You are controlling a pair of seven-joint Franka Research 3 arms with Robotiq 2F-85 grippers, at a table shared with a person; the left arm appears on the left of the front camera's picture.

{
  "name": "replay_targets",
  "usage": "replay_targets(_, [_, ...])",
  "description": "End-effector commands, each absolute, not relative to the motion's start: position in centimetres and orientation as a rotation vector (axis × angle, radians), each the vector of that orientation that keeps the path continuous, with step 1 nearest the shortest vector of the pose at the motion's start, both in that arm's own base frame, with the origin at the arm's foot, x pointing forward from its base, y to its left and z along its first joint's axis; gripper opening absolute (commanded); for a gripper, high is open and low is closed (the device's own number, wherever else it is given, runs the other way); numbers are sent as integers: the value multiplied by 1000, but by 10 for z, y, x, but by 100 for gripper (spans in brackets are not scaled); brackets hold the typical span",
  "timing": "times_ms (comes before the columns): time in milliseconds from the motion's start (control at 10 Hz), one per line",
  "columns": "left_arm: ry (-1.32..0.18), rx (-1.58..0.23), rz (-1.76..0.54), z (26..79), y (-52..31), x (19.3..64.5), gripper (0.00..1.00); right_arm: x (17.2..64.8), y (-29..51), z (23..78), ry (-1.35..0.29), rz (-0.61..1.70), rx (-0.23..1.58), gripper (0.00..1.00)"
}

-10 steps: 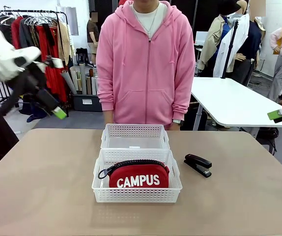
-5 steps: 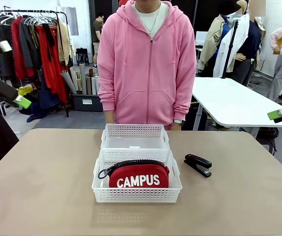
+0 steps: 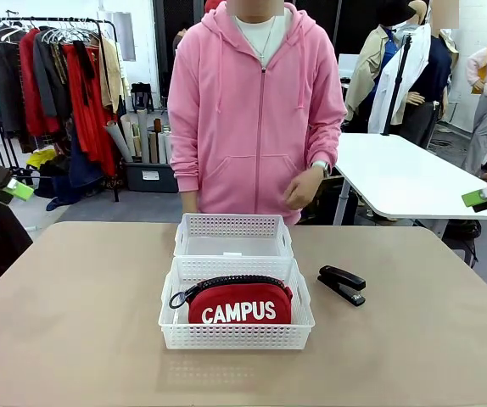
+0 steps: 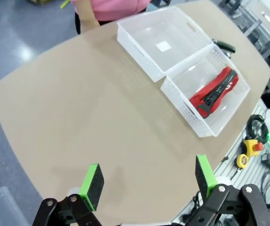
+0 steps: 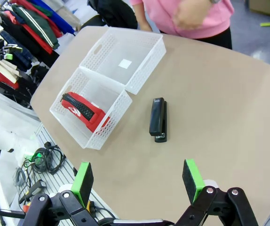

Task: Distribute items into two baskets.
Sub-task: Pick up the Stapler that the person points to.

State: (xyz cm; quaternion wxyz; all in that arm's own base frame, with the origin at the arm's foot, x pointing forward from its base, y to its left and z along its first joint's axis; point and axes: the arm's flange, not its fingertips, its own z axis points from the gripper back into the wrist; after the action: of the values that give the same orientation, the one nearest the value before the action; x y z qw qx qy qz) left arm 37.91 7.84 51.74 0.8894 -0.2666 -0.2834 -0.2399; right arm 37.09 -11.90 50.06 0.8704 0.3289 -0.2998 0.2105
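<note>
The red CAMPUS zip pouch lies in the near white basket. Touching it behind is the far white basket, which holds nothing. A black stapler rests on the table just right of the near basket. My left gripper hangs open off the table's left side; my right gripper is open off its right side. From the left wrist, the open left gripper is well away from the pouch. From the right wrist, the open right gripper is well away from the stapler.
A person in a pink hoodie stands at the far edge with one hand raised at waist height, above the far basket's right side. A white table stands behind on the right. Wide bare tabletop lies left and right of the baskets.
My left arm has pulled back leftward, to the picture's left edge. The person's hand has come up at their side. Baskets, pouch and stapler have not moved.
</note>
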Motion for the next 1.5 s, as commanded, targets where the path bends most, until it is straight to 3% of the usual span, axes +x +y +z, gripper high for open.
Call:
replay_targets(0, [-672,-601,-534,508,84,376,100,372,-119,501,-648,446,704,100])
replay_targets(1400, [-686,-645,-535,513,84,374,100,372,-119,501,-648,446,704,100])
